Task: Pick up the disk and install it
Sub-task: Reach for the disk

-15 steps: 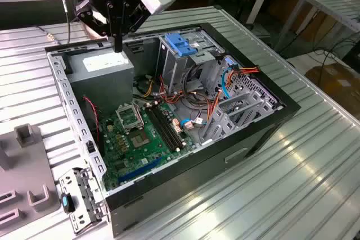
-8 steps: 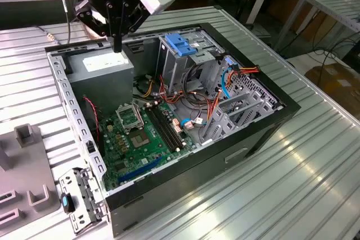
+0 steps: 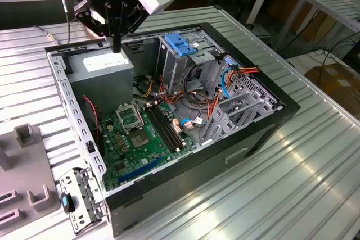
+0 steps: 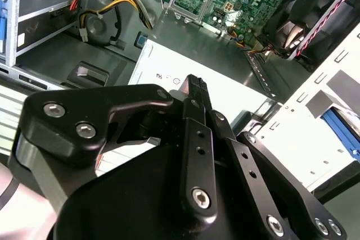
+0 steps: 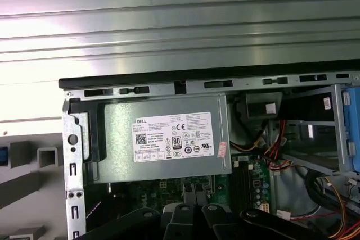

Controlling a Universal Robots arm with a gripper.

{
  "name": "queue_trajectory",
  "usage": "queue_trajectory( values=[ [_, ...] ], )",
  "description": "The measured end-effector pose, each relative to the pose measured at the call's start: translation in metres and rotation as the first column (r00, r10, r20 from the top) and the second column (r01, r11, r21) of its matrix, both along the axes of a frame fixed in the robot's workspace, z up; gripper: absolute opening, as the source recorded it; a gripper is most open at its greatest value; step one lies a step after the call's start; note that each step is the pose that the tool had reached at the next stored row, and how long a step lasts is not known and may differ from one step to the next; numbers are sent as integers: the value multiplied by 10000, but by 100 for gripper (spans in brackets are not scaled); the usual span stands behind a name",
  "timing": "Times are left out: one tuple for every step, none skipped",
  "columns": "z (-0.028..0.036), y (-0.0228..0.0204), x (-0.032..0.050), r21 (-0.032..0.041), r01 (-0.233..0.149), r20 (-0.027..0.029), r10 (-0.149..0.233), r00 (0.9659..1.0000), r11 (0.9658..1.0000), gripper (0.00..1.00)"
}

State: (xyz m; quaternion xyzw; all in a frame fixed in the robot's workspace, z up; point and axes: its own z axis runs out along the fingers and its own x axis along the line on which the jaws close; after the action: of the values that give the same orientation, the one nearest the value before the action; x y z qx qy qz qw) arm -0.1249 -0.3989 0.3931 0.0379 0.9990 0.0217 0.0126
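Observation:
The disk is out of view. My gripper [image 3: 116, 48] hangs point-down over the back left corner of the open computer case [image 3: 264, 122], just above the grey power supply box [image 3: 104, 63] with its white sticker. In the second wrist view the black fingers [image 4: 197, 85] are pressed together with nothing between them, over that sticker [image 4: 169, 71]. The tall metal drive cage [image 3: 180, 46] with a light-blue latch stands to the exterior view's right of the gripper.
The green motherboard [image 3: 140, 133] and loose red, orange and blue cables [image 3: 225, 82] fill the case floor. A grey fixture [image 3: 22, 155] and a metal bracket [image 3: 79, 198] lie outside the case on the exterior view's left. The ribbed metal table [image 3: 292, 172] surrounds the case.

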Motion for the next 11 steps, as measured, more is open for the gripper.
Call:
queue_trajectory(
  values=[
    [-1,0,-2,0,0,-2,0,10000,10000,11],
    [-2,0,-5,0,1,-3,-1,10000,10000,11],
    [-3,0,-9,0,0,-5,0,10000,10000,11],
    [-3,0,-10,0,0,-6,0,10000,10000,11],
    [-3,0,-12,1,0,-8,0,10000,10000,11],
    [-4,0,-15,2,0,-9,0,10000,10000,11],
    [-4,0,-18,1,0,-10,0,10000,10000,11],
    [-4,0,-20,1,1,-11,-1,10000,10000,11],
    [-4,0,-22,1,0,-12,0,10000,10000,11],
    [-4,0,-23,1,0,-12,0,10000,10000,11],
    [-4,0,-25,0,0,-13,0,10000,10000,11]
  ],
)
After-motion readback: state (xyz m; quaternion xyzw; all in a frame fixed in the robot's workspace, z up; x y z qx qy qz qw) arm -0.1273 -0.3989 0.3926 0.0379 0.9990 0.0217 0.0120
